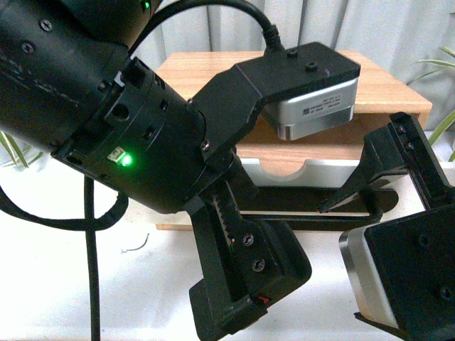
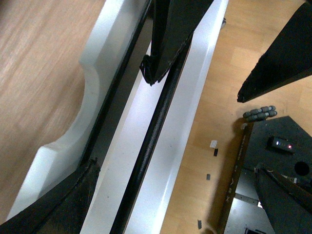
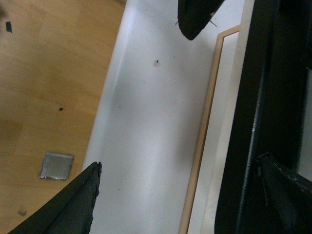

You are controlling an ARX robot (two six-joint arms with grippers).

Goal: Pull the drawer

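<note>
**Front view:** the drawer (image 1: 313, 169) and its bar handle (image 1: 298, 200) are partly hidden by the left arm (image 1: 106, 121).

**Left wrist view:** the left gripper (image 2: 122, 122) is spread, with the handle beside one fingertip. A square grip and a straight pull are advised.

**Right wrist view:** the right gripper (image 3: 145, 101) is spread over the white table (image 3: 146, 146), with the handle outside its jaws. Withdrawal room is judged tight.

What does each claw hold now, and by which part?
Nothing is held: left claw and right claw are open, one left finger beside the drawer's bar handle.
</note>
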